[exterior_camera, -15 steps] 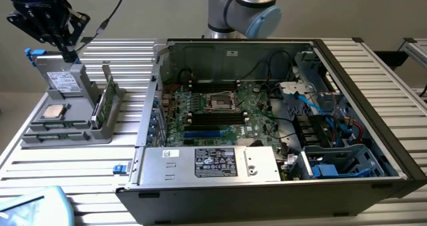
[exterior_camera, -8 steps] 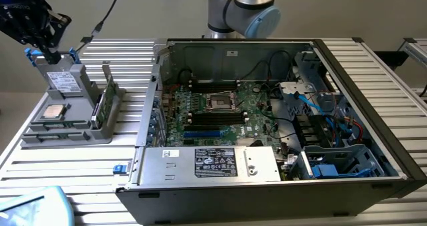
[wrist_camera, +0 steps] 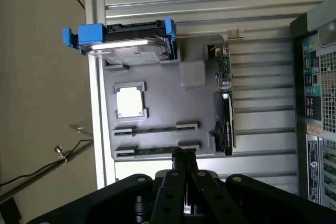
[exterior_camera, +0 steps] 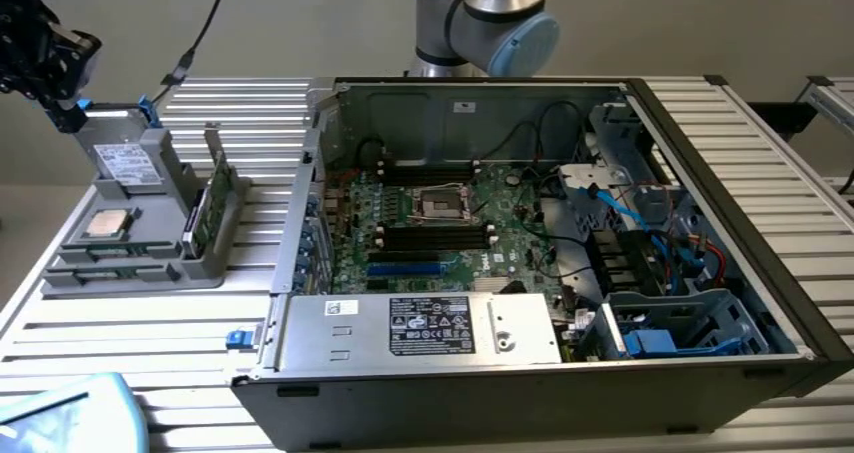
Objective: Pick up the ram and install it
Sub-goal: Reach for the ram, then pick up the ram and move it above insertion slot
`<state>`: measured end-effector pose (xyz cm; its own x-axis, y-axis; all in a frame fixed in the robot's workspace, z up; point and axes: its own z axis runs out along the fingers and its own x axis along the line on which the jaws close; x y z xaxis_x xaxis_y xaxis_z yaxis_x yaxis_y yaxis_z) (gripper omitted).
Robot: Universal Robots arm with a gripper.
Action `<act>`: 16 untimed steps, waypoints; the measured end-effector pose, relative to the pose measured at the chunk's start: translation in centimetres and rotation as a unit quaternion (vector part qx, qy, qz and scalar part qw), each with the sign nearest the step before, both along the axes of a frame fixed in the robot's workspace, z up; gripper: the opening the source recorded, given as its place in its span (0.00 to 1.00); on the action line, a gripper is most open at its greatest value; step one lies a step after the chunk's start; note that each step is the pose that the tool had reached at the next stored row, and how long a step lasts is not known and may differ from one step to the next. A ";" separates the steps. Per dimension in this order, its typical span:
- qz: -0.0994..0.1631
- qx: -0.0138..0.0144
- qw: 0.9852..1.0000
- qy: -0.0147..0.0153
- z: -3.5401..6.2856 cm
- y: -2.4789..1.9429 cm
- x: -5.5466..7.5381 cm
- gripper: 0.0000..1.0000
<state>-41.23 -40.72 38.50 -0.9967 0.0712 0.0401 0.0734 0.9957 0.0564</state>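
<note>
Item: parts tray [exterior_camera: 150,213] [wrist_camera: 163,90], grey, standing on the slatted metal table [exterior_camera: 120,343] [wrist_camera: 210,3] by the edge at the exterior view's left. We list 5 parts on it. At its far end stands 1 silver drive [exterior_camera: 127,158] [wrist_camera: 128,51] in blue rails. Next toward the near end lies 1 square silver processor [exterior_camera: 107,223] [wrist_camera: 129,102], flat in its recess. After that come 2 long narrow slots side by side. The ram [exterior_camera: 107,272] [wrist_camera: 155,149], a thin green stick, sits in the slot nearest the tray's near edge, and a second stick [exterior_camera: 123,251] [wrist_camera: 155,128] sits in the slot beside it, toward the processor. Along the tray's side that faces the computer, 1 expansion card [exterior_camera: 214,198] [wrist_camera: 227,108] stands on edge. Item: computer case [exterior_camera: 534,403] [wrist_camera: 315,129], black, side panel off, just beside the tray and covering the middle of the table and its side at the exterior view's right. Inside we note the green motherboard [exterior_camera: 441,223] and, along the case's near edge, a silver power supply [exterior_camera: 427,328]. Item: gripper [exterior_camera: 64,113] [wrist_camera: 184,155], black, on the robot arm [exterior_camera: 481,13]. It hangs high above the tray at the exterior view's left, over its near end with the ram slots and clear of every part. We record its fingers pressed together with nothing between them.
</note>
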 end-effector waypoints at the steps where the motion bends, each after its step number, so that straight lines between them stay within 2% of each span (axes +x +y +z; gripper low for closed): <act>1: 0.000 0.000 1.000 0.000 -0.01 -0.04 -0.2 0.10; 16: 0.000 0.000 1.000 0.000 -0.01 -0.04 -0.2 0.10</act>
